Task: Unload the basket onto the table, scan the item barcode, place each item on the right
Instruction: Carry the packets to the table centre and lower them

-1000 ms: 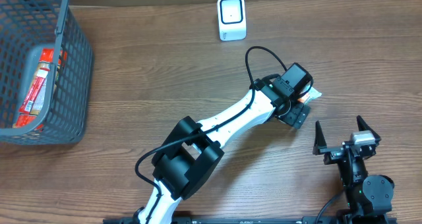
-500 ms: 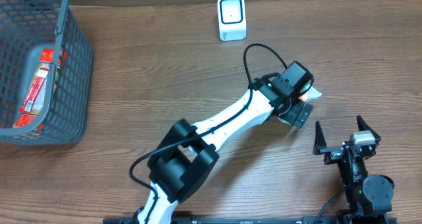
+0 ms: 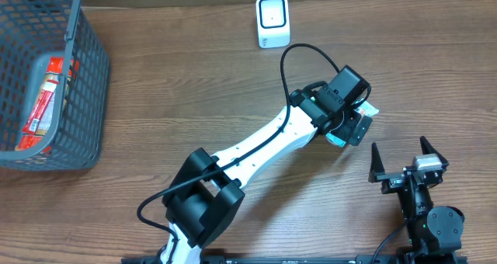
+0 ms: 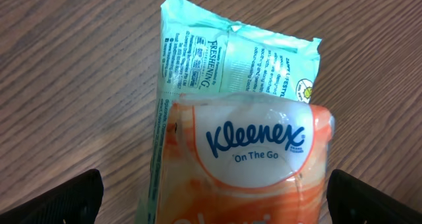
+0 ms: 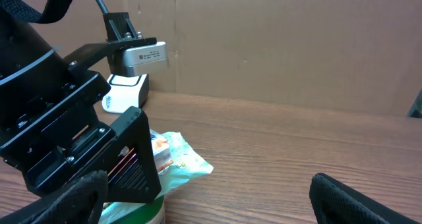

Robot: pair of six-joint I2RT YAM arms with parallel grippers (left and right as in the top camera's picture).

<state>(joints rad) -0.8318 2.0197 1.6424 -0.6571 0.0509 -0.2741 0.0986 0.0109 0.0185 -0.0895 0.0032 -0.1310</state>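
The tissue pack point(image 4: 241, 112) lies flat toward the worktop's point(image 3: 194, 78) right edge; the left end effector point(image 4: 214, 201) hangs over it, jaws spread wide — likely lined up to grasp. The scanner point(image 3: 272, 21) stands at the far edge. The right end effector point(image 3: 401, 154) — spread, empty — idles at the near right corner.

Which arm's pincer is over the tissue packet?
The left pincer, open directly above the tissue packet; the right pincer sits apart, open and empty.

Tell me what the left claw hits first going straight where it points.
Probably the green-and-orange plastic Kleenex tissue pack, centred between the open fingers of the left claw on the brown wooden table; depth unclear.
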